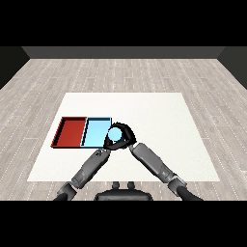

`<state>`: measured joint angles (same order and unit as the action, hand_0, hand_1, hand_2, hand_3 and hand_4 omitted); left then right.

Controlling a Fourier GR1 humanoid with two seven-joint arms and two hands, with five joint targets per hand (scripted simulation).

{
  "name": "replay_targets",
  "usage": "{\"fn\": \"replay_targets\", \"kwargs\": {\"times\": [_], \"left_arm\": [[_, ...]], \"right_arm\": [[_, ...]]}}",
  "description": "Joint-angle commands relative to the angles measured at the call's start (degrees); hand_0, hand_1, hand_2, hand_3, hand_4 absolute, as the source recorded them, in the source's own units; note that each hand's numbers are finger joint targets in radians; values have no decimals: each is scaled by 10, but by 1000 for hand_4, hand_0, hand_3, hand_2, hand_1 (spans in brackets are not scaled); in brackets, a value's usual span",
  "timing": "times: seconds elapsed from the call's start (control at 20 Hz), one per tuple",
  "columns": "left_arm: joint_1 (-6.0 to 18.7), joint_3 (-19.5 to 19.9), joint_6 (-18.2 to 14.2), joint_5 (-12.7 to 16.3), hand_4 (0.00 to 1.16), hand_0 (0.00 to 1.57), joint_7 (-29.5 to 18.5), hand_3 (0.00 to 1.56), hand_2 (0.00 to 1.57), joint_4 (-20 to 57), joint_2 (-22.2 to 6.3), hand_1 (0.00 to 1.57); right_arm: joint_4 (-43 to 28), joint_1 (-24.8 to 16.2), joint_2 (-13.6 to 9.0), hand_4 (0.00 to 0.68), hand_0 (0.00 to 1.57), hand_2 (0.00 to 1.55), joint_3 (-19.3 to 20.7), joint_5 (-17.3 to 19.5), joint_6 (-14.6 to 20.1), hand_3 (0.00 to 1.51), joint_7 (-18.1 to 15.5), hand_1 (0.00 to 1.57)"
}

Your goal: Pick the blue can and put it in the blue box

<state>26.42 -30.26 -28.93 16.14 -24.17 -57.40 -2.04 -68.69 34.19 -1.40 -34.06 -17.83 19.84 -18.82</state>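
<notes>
The blue can, judged light, stiff and slippery, is held round its sides by the curled right robot hand beside the blue tray.

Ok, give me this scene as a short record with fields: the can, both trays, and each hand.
blue can: held at the light blue tray's right edge
light blue tray: right of the red tray, touching it
red tray: leftmost, nothing in it
right hand: curled round the can
left hand: just below the can, fingers unclear
</notes>
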Motion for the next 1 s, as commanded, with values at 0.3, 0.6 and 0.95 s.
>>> {"fn": "replay_targets", "kwargs": {"times": [0.3,0.6,0.95], "left_arm": [[8,18,29,37,1097,1571,1,1448,1516,28,20,1571],[36,19,19,50,1097,1571,8,1448,1516,39,20,1571],[0,38,30,-1,1137,1571,-2,1498,1571,31,20,1571]], "right_arm": [[-42,-38,14,0,535,551,19,-32,-25,0,38,535],[-72,-51,6,0,0,0,42,-6,-45,0,62,0],[-42,-71,3,0,0,0,79,-4,-71,0,18,0]]}}
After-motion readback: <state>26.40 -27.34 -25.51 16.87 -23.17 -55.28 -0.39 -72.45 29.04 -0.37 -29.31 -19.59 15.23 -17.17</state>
